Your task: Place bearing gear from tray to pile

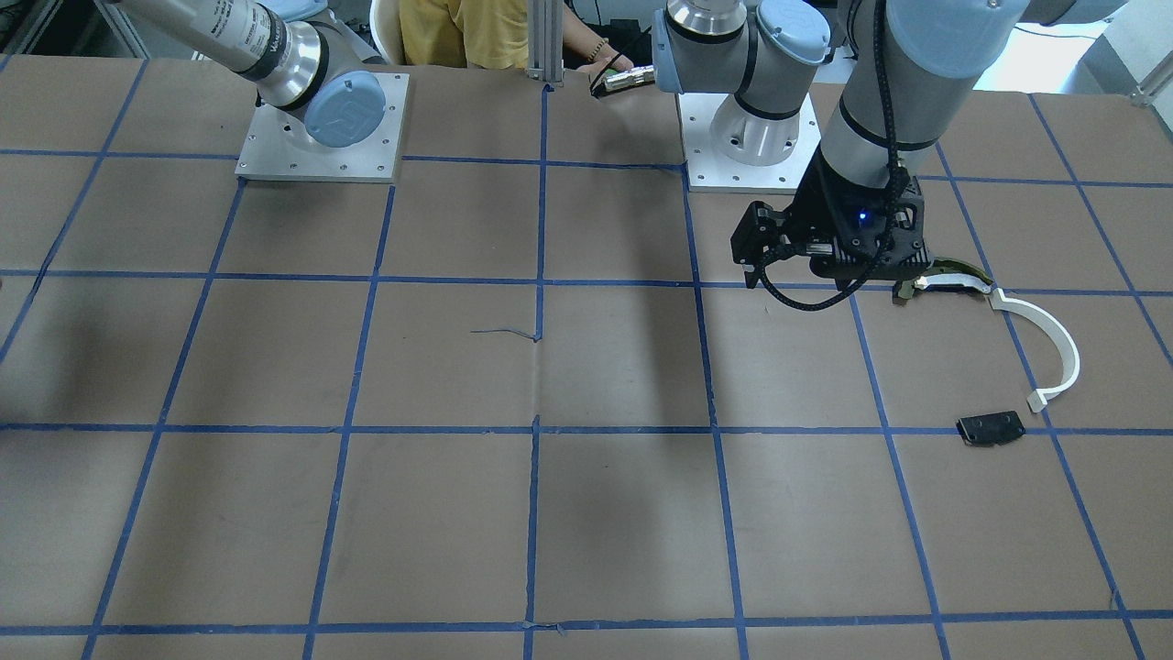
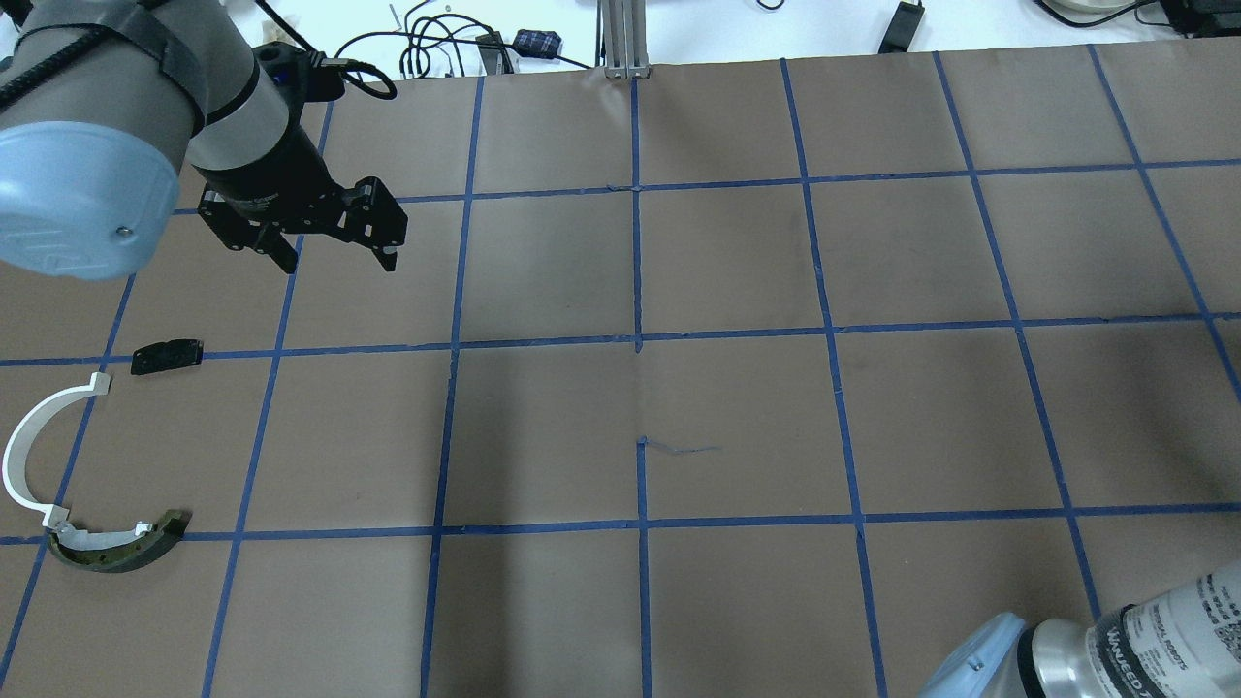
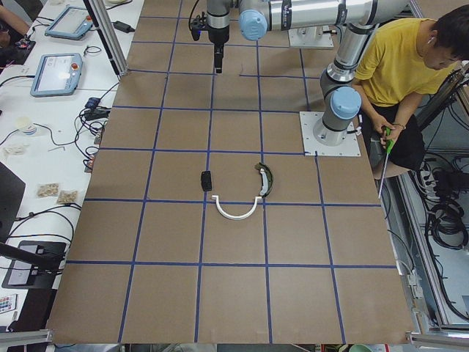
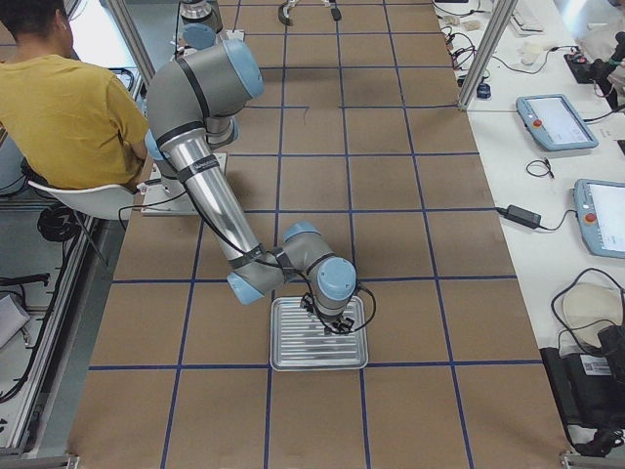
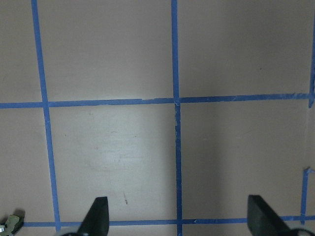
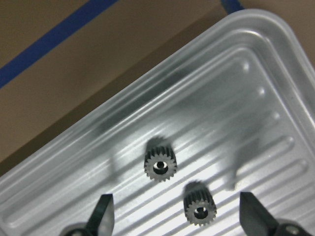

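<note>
Two small dark bearing gears [image 6: 159, 165] [image 6: 200, 209] lie on the ribbed metal tray [image 6: 236, 73]. My right gripper [image 6: 178, 212] is open and empty, low over the tray [image 4: 319, 357], with the nearer gear between its fingers' line. The pile lies at the table's left end: a white arc strip [image 2: 24, 456], a dark curved piece with a cream band [image 2: 116, 553] and a black plate [image 2: 167, 356]. My left gripper [image 2: 339, 262] is open and empty, hanging above the bare table beyond the pile; its wrist view [image 5: 179, 219] shows paper, tape and an end of the dark curved piece.
Brown paper with a blue tape grid covers the table. An operator in a yellow shirt [image 3: 399, 66] sits behind the arm bases. An aluminium post [image 2: 625, 39] stands at the far edge. Tablets and cables lie on the side bench [image 3: 55, 73].
</note>
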